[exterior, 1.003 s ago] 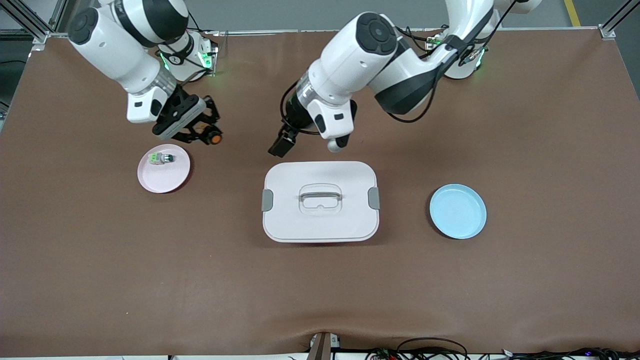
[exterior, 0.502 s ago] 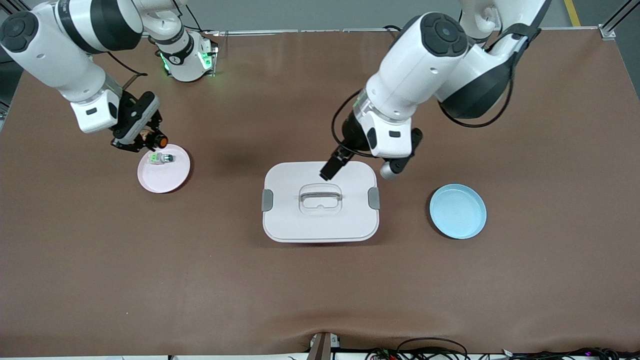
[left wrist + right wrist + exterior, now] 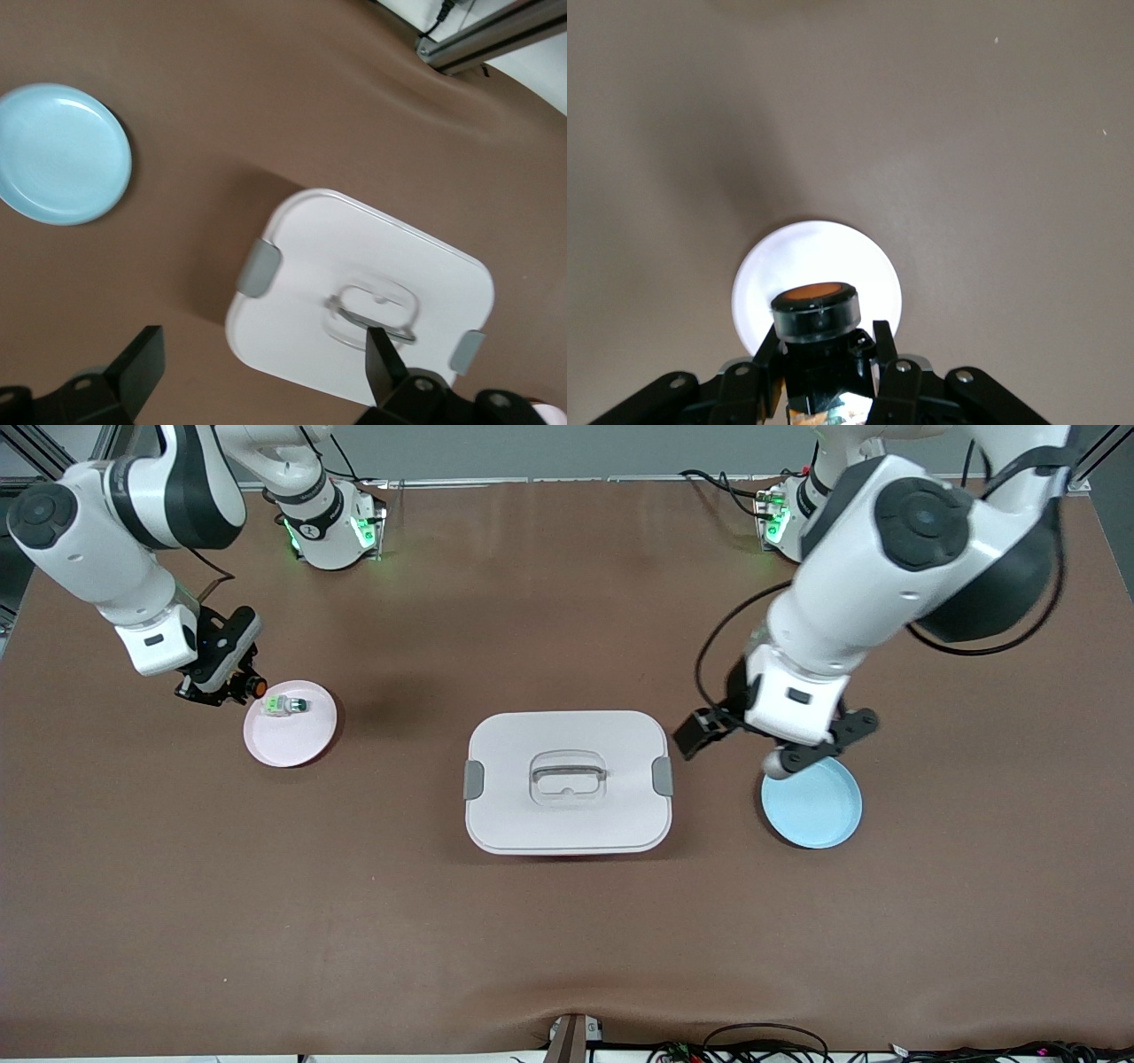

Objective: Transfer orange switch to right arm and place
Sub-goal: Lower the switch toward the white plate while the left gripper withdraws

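One arm matters now: we are pinching orange switch [image 3: 256,687] tight in right gripper [image 3: 237,687], orange face pointing toward pink plate [image 3: 306,746] just beside it. Left gripper [image 3: 772,748] is moving high above table between white container and blue plate [image 3: 819,815], fingers spread, holding nothing.

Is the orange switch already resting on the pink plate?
No, the orange switch sits clamped in the right gripper beside the pink plate.

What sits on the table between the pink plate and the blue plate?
The white lidded container lies between the pink plate and the blue plate, with bare brown table either side; the front view shows it.
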### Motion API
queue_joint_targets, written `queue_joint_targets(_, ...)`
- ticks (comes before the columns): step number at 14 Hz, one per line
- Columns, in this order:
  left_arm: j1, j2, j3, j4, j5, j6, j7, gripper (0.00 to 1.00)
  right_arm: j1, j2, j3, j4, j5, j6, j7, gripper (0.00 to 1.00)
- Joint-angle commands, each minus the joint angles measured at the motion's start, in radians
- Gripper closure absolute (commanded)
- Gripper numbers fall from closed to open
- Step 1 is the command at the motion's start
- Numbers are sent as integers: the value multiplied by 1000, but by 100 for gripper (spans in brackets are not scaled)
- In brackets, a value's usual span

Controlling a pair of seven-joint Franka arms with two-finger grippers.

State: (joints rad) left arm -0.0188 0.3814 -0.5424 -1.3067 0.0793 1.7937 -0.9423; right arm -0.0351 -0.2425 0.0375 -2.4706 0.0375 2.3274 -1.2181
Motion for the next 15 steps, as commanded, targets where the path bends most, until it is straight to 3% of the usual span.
queue_joint_targets(1, 71, -53, -4, -26, 17, -66, 161, 0, -57, 11, 16, -102, -14, 153, -81, 100)
queue_joint_targets(7, 195, -98, -4, -25, 19, -155, 421, 0, -94, 213, 16, -183, -14, 522, -198, 100)
queue_joint_targets(12, 286, -140, -2, -22, 17, -198, 536, 0, -100, 374, 18, -191, -13, 677, -208, 100)
queue_joint_targets(15, 330, -156, -2, -19, 30, -203, 542, 0, -98, 419, 19, -192, -13, 733, -207, 100)
